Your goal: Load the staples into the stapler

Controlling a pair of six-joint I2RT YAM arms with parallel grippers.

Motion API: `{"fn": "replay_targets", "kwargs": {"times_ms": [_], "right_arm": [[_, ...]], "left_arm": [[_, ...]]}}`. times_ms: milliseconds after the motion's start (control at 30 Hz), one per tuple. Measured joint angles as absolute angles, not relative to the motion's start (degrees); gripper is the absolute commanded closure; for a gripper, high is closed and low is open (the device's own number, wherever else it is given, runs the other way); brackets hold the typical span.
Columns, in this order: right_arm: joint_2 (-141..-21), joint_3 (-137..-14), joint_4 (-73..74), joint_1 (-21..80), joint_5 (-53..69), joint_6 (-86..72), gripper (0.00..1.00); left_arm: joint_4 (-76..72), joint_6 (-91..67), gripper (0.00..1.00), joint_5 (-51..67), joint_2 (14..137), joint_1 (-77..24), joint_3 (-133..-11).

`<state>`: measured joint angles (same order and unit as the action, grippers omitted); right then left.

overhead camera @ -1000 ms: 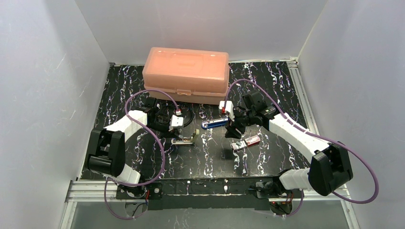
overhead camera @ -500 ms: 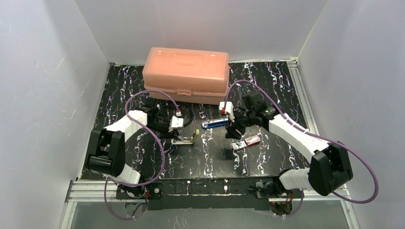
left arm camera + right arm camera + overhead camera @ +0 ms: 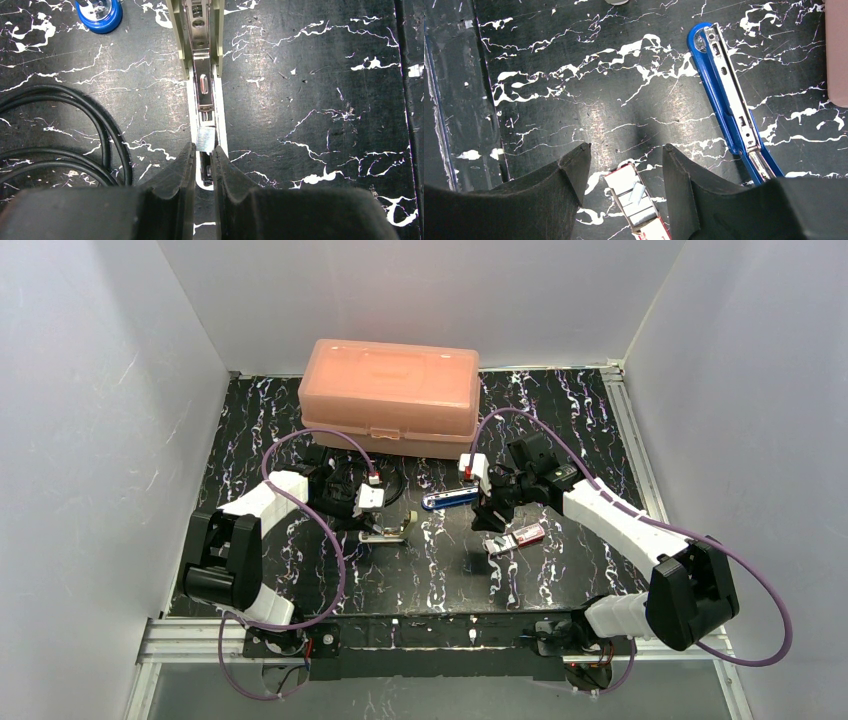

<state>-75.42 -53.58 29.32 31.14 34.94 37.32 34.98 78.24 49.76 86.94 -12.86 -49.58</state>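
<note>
Marbled tabletop (image 3: 440,585): one beige stapler (image 3: 202,30), one blue stapler (image 3: 729,100), one staple box (image 3: 634,197). Only the left wrist view shows left gripper (image 3: 202,152) pinching a staple strip (image 3: 206,139); right gripper (image 3: 626,155) gapes open.

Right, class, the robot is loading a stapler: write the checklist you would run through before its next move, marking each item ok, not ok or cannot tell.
1. Left hand grips a staple strip: ok, jaws pinched on it.
2. Open stapler has its channel exposed: ok.
3. Strip lined up with the channel: ok, in the left wrist view it sits over it.
4. Strip's height above the channel: cannot tell.
5. Black cable apart from the stapler: ok, it lies to one side.
6. Right hand out of the way: ok, open over the staple box, holding nothing.
</note>
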Motion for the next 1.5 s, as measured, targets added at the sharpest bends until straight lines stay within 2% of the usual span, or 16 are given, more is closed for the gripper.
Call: {"fn": "replay_targets", "kwargs": {"times_ms": [1500], "right_arm": [[-75.46, -53.34, 28.88, 31.14, 34.92, 37.5, 0.38]], "left_arm": [[32.99, 72.93, 1.0, 47.9, 85.23, -14.06, -48.75]]}}
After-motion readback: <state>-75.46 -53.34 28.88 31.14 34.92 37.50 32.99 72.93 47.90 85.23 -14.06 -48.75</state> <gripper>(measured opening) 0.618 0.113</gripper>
